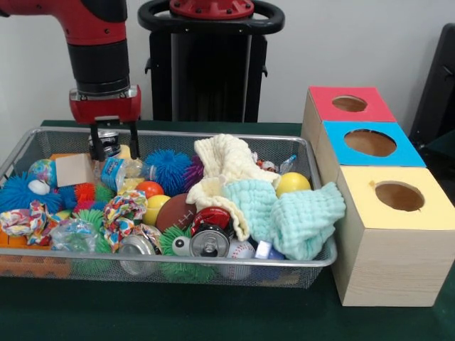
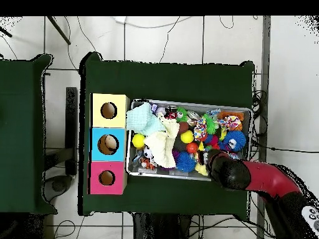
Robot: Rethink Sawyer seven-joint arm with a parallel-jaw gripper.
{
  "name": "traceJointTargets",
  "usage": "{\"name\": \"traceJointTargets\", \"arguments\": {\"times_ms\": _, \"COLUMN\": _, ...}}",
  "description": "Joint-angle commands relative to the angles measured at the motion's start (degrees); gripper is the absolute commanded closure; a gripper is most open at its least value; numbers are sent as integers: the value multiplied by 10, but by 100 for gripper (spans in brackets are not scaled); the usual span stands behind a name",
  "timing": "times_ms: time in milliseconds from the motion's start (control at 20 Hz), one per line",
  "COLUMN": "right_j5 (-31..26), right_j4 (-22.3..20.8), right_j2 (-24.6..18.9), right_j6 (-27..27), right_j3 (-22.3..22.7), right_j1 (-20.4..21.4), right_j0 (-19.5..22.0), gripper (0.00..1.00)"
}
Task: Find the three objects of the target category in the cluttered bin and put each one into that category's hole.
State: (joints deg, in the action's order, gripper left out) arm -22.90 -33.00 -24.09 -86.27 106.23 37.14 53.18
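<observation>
The gripper (image 1: 114,145), fingers apart around a small can (image 1: 108,144), is reaching into the still-crowded cluttered bin (image 1: 298,262), with an object showing in the blue box's hole.

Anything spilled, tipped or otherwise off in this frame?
Nothing has spilled: all clutter sits inside the wire bin. Mildly odd only: the mint cloth droops over the bin's rim toward the yellow box. The claw is down among the items at the far corner.
</observation>
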Motion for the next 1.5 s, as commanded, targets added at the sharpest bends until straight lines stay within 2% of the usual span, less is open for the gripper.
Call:
{"name": "traceJointTargets", "arguments": {"times_ms": 50, "right_j5": 25, "right_j4": -74, "right_j2": -19, "right_j6": 62, "right_j3": -11, "right_j1": -45, "right_j0": 33, "gripper": 0}}
{"name": "traceJointTargets", "arguments": {"times_ms": 200, "right_j5": 24, "right_j4": -87, "right_j2": -22, "right_j6": 58, "right_j3": -9, "right_j1": -51, "right_j0": 41, "gripper": 0}}
{"name": "traceJointTargets", "arguments": {"times_ms": 550, "right_j5": 65, "right_j4": -142, "right_j2": -9, "right_j6": 28, "right_j3": -40, "right_j1": -110, "right_j0": 35, "gripper": 0}}
{"name": "traceJointTargets", "arguments": {"times_ms": 850, "right_j5": 95, "right_j4": -176, "right_j2": 16, "right_j6": -4, "right_j3": -34, "right_j1": -119, "right_j0": 29, "gripper": 0}}
{"name": "traceJointTargets", "arguments": {"times_ms": 1000, "right_j5": 85, "right_j4": -181, "right_j2": 24, "right_j6": 0, "right_j3": -29, "right_j1": -128, "right_j0": 30, "gripper": 0}}
{"name": "traceJointTargets", "arguments": {"times_ms": 1150, "right_j5": 132, "right_j4": -199, "right_j2": 55, "right_j6": -36, "right_j3": -29, "right_j1": -150, "right_j0": 12, "gripper": 0}}
{"name": "traceJointTargets", "arguments": {"times_ms": 1300, "right_j5": 155, "right_j4": -205, "right_j2": 75, "right_j6": -52, "right_j3": -35, "right_j1": -161, "right_j0": -5, "gripper": 0}}
{"name": "traceJointTargets", "arguments": {"times_ms": 1350, "right_j5": 171, "right_j4": -200, "right_j2": 86, "right_j6": -55, "right_j3": -34, "right_j1": -162, "right_j0": -13, "gripper": 100}}
{"name": "traceJointTargets", "arguments": {"times_ms": 1500, "right_j5": 219, "right_j4": -192, "right_j2": 92, "right_j6": -76, "right_j3": -27, "right_j1": -165, "right_j0": -13, "gripper": 100}}
